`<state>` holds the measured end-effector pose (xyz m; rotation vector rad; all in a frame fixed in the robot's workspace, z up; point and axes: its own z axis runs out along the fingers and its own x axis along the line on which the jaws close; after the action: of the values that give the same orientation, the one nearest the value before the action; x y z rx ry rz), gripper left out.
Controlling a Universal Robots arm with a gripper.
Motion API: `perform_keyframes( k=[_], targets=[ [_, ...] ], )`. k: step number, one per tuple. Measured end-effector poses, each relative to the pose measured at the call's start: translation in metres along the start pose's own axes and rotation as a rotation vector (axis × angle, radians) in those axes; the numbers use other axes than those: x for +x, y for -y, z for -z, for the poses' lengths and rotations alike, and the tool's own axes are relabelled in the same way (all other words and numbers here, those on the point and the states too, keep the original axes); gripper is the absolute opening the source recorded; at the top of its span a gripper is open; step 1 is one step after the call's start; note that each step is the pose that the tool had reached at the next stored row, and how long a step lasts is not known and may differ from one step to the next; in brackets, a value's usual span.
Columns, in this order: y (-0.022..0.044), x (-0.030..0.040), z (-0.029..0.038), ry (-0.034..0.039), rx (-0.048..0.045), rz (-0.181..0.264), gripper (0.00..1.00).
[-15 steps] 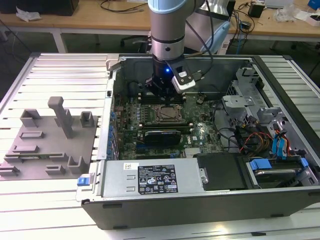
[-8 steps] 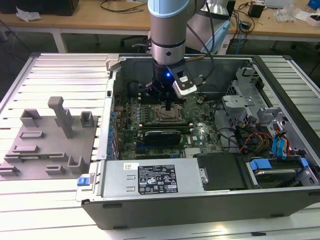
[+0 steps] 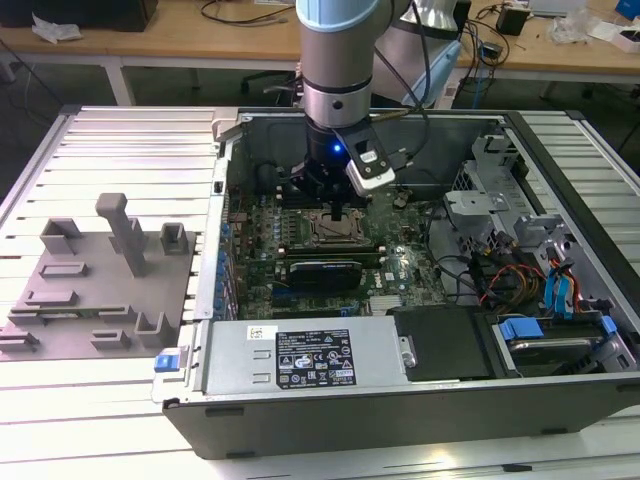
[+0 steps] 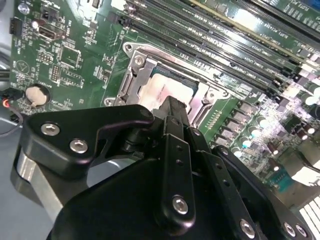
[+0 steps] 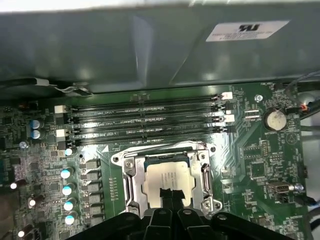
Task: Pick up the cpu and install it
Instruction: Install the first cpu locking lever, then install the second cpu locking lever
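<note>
We found the gripper [image 5: 169, 197] down inside the open computer case [image 3: 560, 400], right over the socket [image 5: 131, 186] near the middle of the motherboard [image 5: 260, 165], between the two banks of memory slots [image 5: 145, 122]. The cpu [image 5: 167, 177] lay flat within the socket frame in both wrist views, its pale metal top showing [image 4: 160, 90]. The fingertips looked drawn together at the chip's near edge, but they were not gripping it. To seat it well, we judged, the chip had to stay level and square to the frame, pressed with no sideways force. The grey fixture blocks [image 3: 100, 290] sat outside, on the slatted table [image 3: 100, 410].
</note>
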<state>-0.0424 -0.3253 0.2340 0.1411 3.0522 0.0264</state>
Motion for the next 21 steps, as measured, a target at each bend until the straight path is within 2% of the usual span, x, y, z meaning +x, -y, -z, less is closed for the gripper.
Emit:
perform_keyframes(
  k=[4, 5, 17, 21],
  targets=[
    [-0.0002, -0.0010, 0.0111, 0.0001, 0.0003, 0.000, 0.11],
    [-0.0003, -0.0010, 0.0118, 0.0001, 0.0005, 0.000, 0.11],
    [-0.0003, -0.0011, 0.0130, 0.0001, 0.0004, 0.000, 0.11],
    [0.0023, -0.0013, 0.0130, 0.0000, 0.0004, 0.000, 0.11]
  ],
)
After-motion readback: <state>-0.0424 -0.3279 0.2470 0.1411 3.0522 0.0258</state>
